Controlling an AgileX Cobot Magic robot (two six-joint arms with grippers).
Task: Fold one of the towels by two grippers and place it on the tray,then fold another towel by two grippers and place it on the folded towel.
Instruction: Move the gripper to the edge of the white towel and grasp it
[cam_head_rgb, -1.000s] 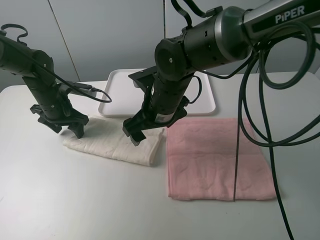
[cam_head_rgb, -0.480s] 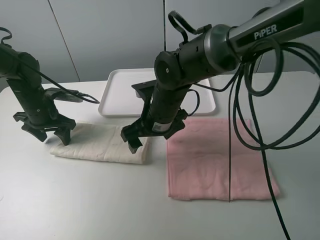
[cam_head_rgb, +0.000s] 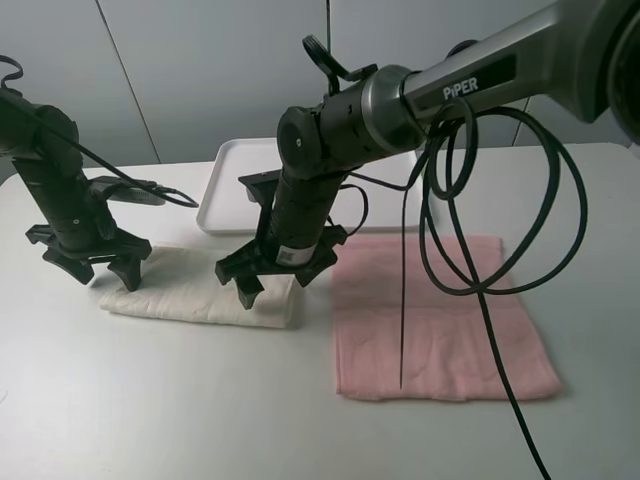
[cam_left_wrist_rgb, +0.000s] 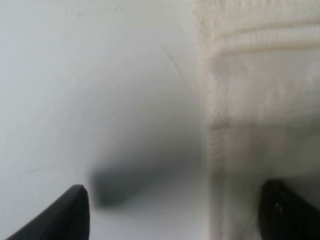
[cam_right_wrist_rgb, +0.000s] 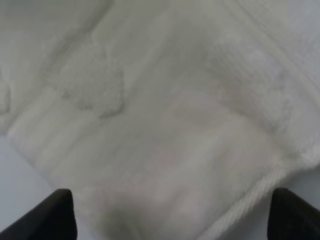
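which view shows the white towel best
Exterior high: it shows nearly the whole folded cream-white towel. The left wrist view gives only one blurred edge, the right wrist view a close-up of one corner.

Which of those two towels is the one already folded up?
The cream-white towel: a narrow folded strip beneath the left gripper and right gripper. The pink towel lies spread out flat.
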